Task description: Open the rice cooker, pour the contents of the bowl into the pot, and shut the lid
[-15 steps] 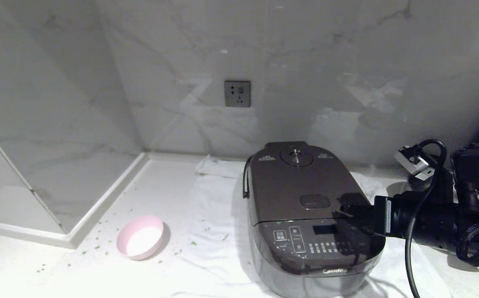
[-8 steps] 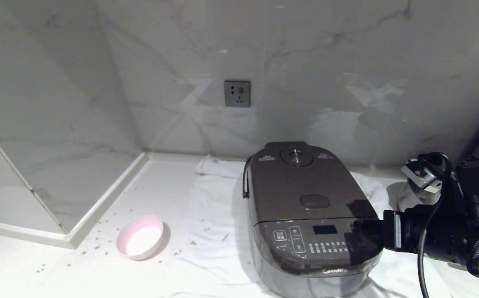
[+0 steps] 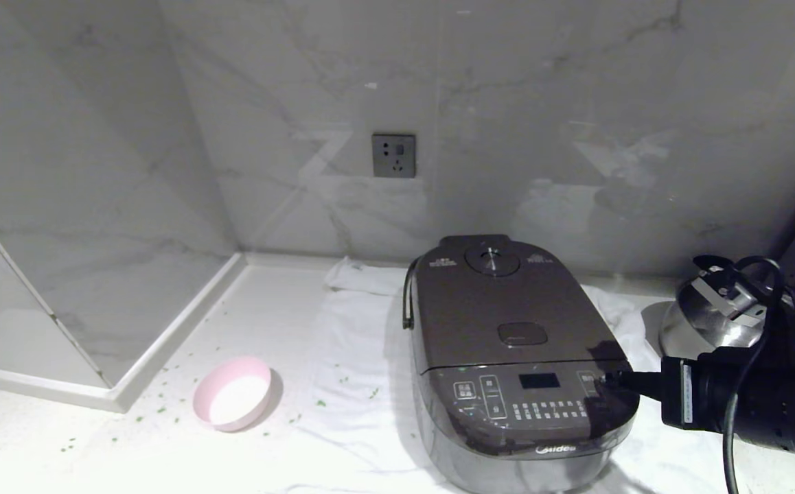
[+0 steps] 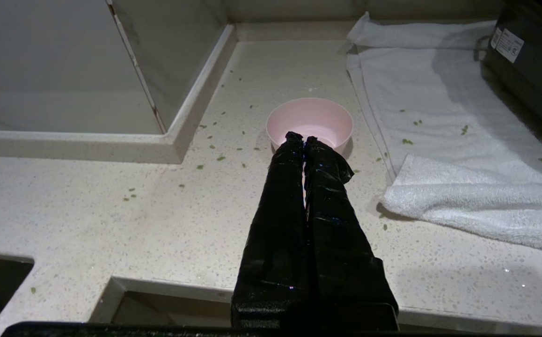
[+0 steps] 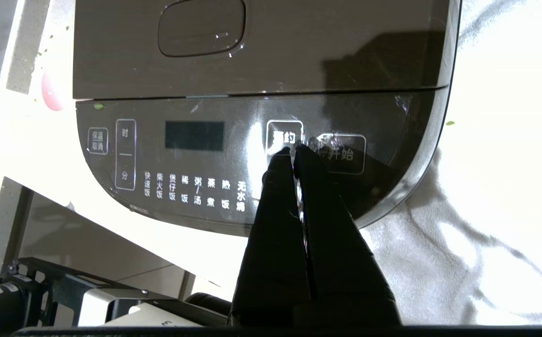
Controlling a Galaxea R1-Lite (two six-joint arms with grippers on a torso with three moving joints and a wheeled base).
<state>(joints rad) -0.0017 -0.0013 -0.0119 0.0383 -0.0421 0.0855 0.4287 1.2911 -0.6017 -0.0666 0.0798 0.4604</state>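
Note:
The dark brown rice cooker (image 3: 514, 370) stands on a white towel, its lid (image 3: 500, 309) shut, so the pot is hidden. My right gripper (image 3: 614, 379) is shut and empty, its tips over the right end of the cooker's button panel (image 5: 196, 154); the wrist view shows the gripper (image 5: 294, 149) in front of two buttons. The pink bowl (image 3: 233, 393) sits on the counter to the cooker's left, its inside bare. Green bits of the contents (image 3: 164, 409) lie scattered around it. My left gripper (image 4: 301, 138) is shut and parked near the counter's front edge, pointing at the bowl (image 4: 318, 114).
The white towel (image 3: 356, 357) spreads left of the cooker with a folded edge (image 4: 463, 206). A shiny steel vessel (image 3: 703, 322) stands right of the cooker, behind my right arm. A raised ledge (image 3: 164, 343) borders the counter on the left. A socket (image 3: 393, 156) is on the wall.
My right gripper has drawn back to the right, from over the lid's front right part to the panel's right end. Lid, bowl and left arm have not moved.

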